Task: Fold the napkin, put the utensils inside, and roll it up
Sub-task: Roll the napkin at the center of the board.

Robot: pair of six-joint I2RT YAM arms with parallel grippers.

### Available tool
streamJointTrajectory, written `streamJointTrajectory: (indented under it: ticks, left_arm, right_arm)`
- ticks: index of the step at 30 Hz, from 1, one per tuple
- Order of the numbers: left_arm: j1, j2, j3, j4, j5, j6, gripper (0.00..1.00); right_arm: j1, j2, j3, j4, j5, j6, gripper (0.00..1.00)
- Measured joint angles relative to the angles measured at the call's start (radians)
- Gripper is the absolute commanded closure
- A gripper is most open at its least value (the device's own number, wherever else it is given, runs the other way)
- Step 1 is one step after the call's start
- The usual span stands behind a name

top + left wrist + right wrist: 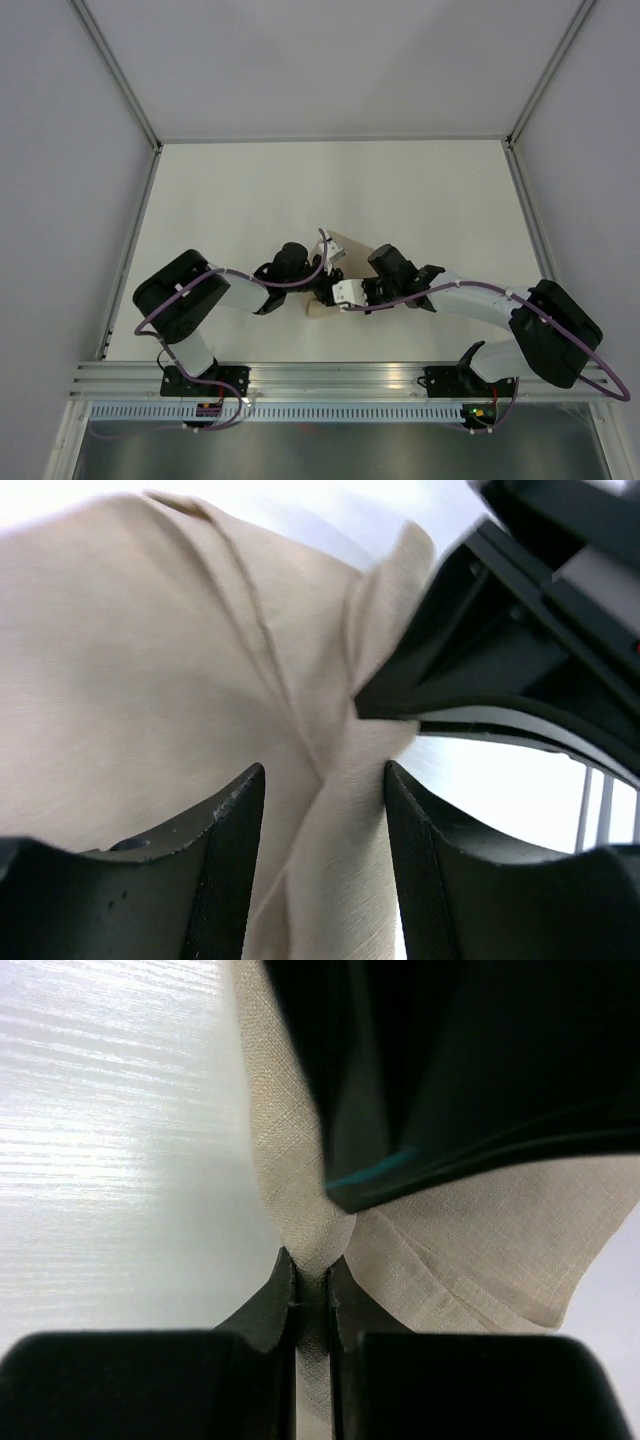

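In the overhead view, both wrists are crowding the frame's centre above the white tabletop (300,190). They are hiding most of the beige-tan soft cloth napkin (352,243), with only small corners peeking out. Neither the left end effector (322,283) nor the right end effector (338,297) is showing its jaws here.

In the left wrist view, its dark fingers (225,870) are standing apart, straddling a raised napkin crease.

In the right wrist view, its fingers (265,1305) are pinching a thin napkin fold at lower centre, while a blurred black shape is blocking the upper right.
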Motion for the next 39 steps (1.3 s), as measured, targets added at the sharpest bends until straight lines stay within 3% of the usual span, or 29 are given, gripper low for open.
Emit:
streamJointTrajectory:
  ticks: [4, 9, 13, 23, 28, 39]
  left_arm:
    - [0.019, -0.087, -0.008, -0.008, -0.116, -0.003, 0.41]
    - [0.041, -0.229, -0.028, -0.031, -0.364, -0.024, 0.39]
    - [0.049, -0.431, -0.117, -0.037, -0.598, -0.063, 0.36]
    - [0.051, -0.876, -0.272, -0.105, -0.943, -0.105, 0.35]
    - [0.051, -0.999, -0.298, -0.127, -0.984, -0.068, 0.38]
    - [-0.004, -1.083, -0.27, -0.087, -0.866, 0.215, 0.34]
  right_arm:
    - [-0.001, 0.015, 0.031, -0.06, -0.008, 0.002, 1.0]
    - [-0.005, 0.085, 0.117, -0.153, -0.028, -0.004, 0.99]
    - [-0.005, 0.17, 0.212, -0.231, -0.058, -0.019, 1.0]
    - [-0.011, 0.44, 0.535, -0.5, -0.158, -0.045, 0.99]
    - [-0.019, 0.555, 0.678, -0.642, -0.193, -0.041, 1.0]
    - [-0.043, 0.751, 0.903, -0.877, -0.283, -0.015, 0.99]
